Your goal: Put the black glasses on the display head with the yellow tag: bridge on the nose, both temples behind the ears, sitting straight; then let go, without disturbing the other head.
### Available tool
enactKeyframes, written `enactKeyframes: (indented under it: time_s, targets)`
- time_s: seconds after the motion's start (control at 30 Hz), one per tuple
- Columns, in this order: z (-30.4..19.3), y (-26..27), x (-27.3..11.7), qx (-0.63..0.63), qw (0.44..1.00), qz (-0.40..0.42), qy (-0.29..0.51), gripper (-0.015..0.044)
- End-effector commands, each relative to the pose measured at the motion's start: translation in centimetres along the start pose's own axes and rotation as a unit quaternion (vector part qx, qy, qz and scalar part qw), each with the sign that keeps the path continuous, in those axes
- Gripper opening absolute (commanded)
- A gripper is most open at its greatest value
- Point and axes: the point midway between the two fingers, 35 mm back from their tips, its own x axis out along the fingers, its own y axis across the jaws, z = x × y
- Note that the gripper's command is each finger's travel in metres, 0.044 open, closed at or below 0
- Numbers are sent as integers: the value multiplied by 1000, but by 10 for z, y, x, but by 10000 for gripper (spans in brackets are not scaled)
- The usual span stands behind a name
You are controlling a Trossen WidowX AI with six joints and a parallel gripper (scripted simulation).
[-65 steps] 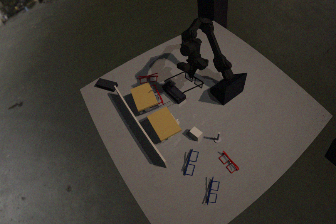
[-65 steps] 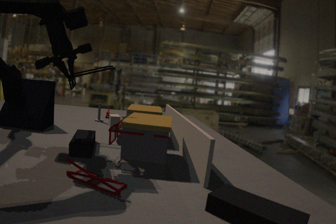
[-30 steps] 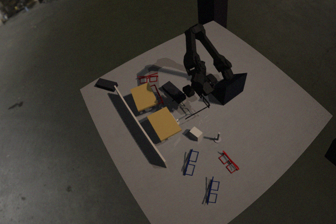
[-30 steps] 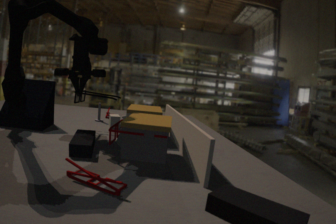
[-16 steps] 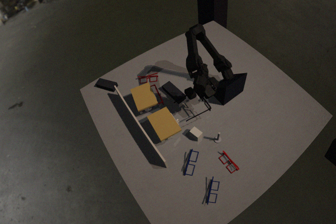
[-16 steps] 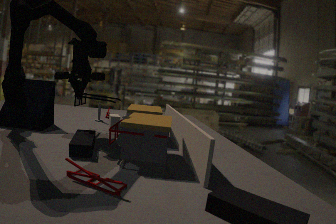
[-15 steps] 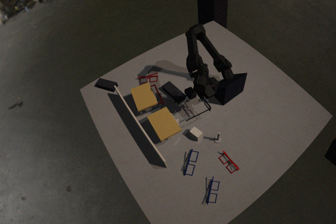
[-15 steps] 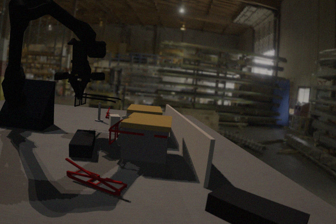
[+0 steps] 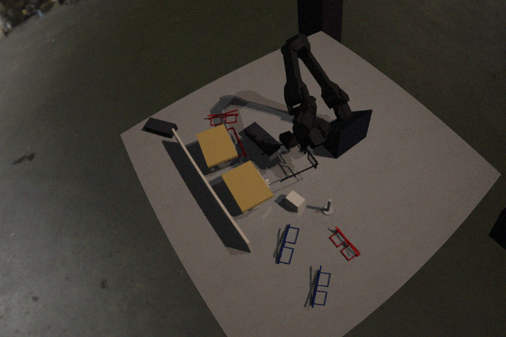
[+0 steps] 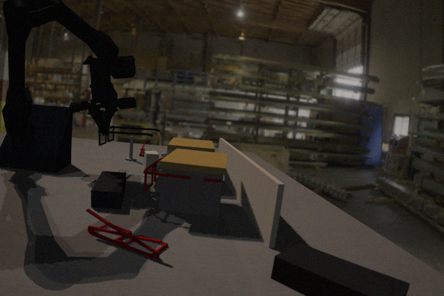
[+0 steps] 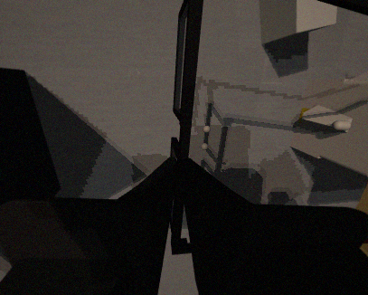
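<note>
My gripper [image 9: 304,151] [image 10: 104,132] [image 11: 178,164] is shut on the front frame of the black glasses [image 9: 314,163] [image 10: 136,128] [image 11: 193,45]. They hang in the air, well clear of both heads; in the exterior view the temples point towards the heads and look nearly level. The bare display head [image 9: 247,186] [image 11: 342,125] has a yellow top and a round nose. A small yellow patch [image 11: 305,111], possibly its tag, shows beside the nose in the wrist view. The other head [image 9: 216,145] [image 10: 190,192], also yellow-topped, wears red glasses [image 9: 242,149] [image 10: 172,175]. The bare head's ears are hidden.
A black block [image 9: 261,137] [image 10: 107,190] lies in front of the other head. A pale wall [image 9: 213,190] [image 10: 258,192] runs behind both heads. A white block [image 9: 295,199] [image 10: 151,156] and a short post [image 9: 329,206] [image 10: 131,147] stand beside the bare head. Loose red and blue glasses lie around.
</note>
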Motion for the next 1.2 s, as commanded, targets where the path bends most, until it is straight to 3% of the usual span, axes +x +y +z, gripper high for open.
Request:
enactKeyframes:
  time_s: [0.0,1.17]
  targets:
    - [0,1,5,-1,999,32,11,0]
    - [-4,1,34,0,1000,21,8,0]
